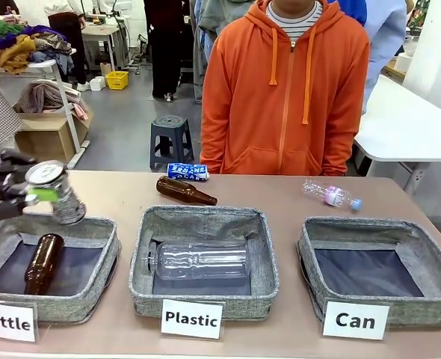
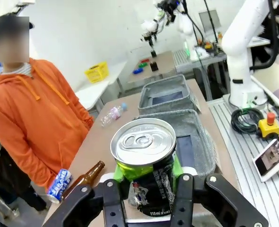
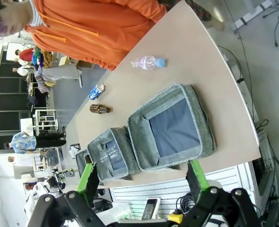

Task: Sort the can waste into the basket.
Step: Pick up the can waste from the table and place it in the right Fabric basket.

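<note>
Two cans are on the account: one is held, one is loose.

Front view: my left gripper [image 1: 35, 196] hangs at nine o'clock in the frame. Its jaws are clamped on the dark can [image 1: 62, 200], which is tilted with its silver end up. It sits over the far rim of the Bottle basket [image 1: 108, 262], which is the wrong bin. The blue can [image 1: 187, 171] lies on its side on the table [image 1: 280, 194] at twelve o'clock, just in front of the person [image 1: 284, 90] and beside a brown bottle [image 1: 184, 191]. The Can basket [image 1: 433, 258] is at four o'clock with its liner bare. The Plastic basket [image 1: 269, 269] stands between the two.

Left wrist view: the green pads [image 2: 123, 170] bear on opposite sides of the dark can [image 2: 143, 142], below the lid. The hold looks square. The Can basket [image 2: 165, 81] lies at one o'clock, beyond the Plastic basket [image 2: 203, 142].

Right wrist view: my right gripper [image 3: 140, 178] stands wide and holds nothing. It is high and back from the Can basket [image 3: 201, 116], which sits at centre frame. The blue can [image 3: 97, 91] is at ten o'clock.

Assessment: the step in hand is the carry to the Can basket.
- I should travel high enough to clear every basket rim.
- I should stop over the middle of the liner, not over its near wall.
- I should come down low before opening the jaws. A round can dropped from height is likely to bounce or roll out.
- My right arm hovers back from the same basket, so the two arms need room between them.
</note>
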